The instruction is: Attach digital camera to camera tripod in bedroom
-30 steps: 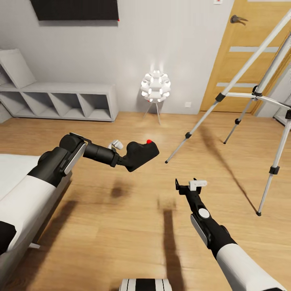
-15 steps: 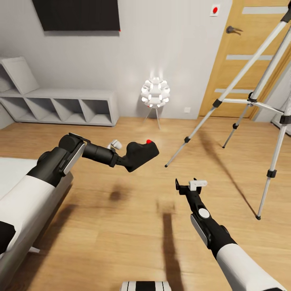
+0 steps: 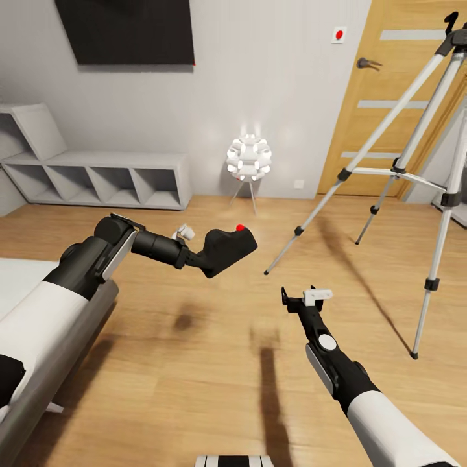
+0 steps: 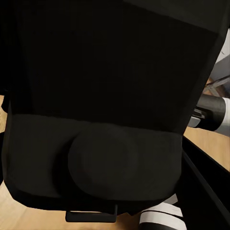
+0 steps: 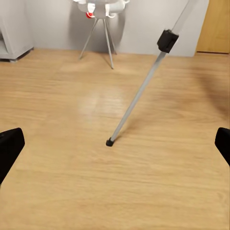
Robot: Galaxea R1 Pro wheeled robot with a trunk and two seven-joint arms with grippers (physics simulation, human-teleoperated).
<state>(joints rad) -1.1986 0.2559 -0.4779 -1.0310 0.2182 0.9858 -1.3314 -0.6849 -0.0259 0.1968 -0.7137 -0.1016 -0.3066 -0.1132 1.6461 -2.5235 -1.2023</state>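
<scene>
My left gripper is shut on the digital camera, a matte-black body with a red button on top, held above the wooden floor at mid-left. In the left wrist view the camera's dark body sits right against the lens. The camera tripod stands at the right, silver legs spread, its dark head at the top right corner. My right gripper hangs open over the floor, short of the tripod's nearest leg, whose black foot rests on the planks. The right fingertips show far apart.
A small white flower-shaped lamp on thin legs glows by the far wall. Grey cube shelving runs along the far wall at the left. A wooden door stands behind the tripod. The bed's grey edge lies under my left arm. A dark screen hangs above.
The view has tilted upward, so the room has slid down the picture and the tripod's head has come into sight. Both arms keep their places in the picture.
</scene>
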